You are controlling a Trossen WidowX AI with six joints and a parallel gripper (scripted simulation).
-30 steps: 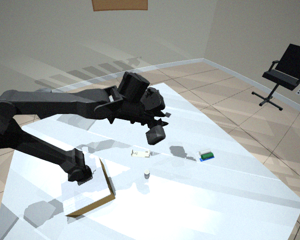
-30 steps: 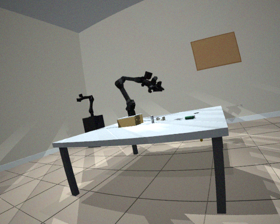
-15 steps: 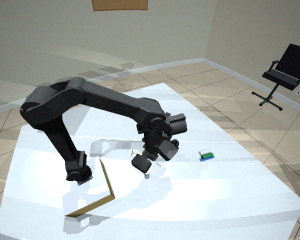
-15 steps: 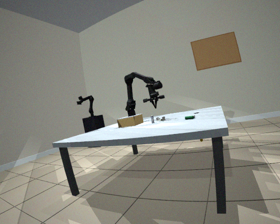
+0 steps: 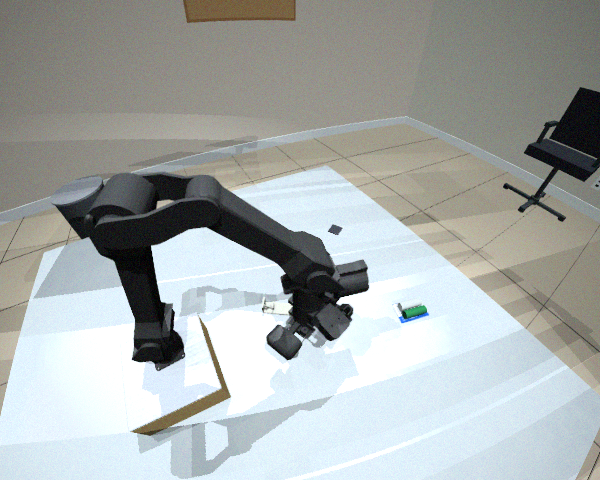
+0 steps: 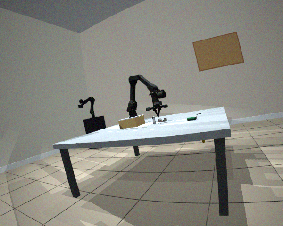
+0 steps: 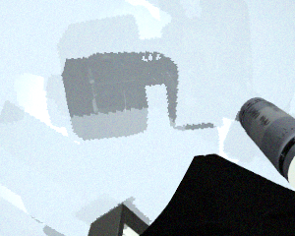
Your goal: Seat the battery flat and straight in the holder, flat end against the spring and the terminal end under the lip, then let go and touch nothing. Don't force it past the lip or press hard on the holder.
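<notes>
The grey battery (image 6: 153, 120) (image 7: 268, 133) stands upright on the table, its cream top end showing at the right edge of the wrist view. In the top view the arm hides it. The pale holder (image 5: 278, 308) (image 6: 163, 120) lies near it, partly behind the arm in the top view. I cannot make out its spring and lip clearly. My gripper (image 6: 158, 116) (image 7: 205, 164) is shut and empty, pointing down above the table. In the exterior view its tips appear between the battery and the holder, a little above them.
A green cylinder (image 5: 414, 311) (image 6: 191, 118) lies by a blue strip (image 5: 419, 317) farther out. A small dark square (image 5: 335, 229) (image 6: 198, 114) lies farther back. A wood-sided block (image 5: 186, 413) (image 6: 131, 122) is near the arm's base. A chair (image 5: 569, 142) stands beyond the table.
</notes>
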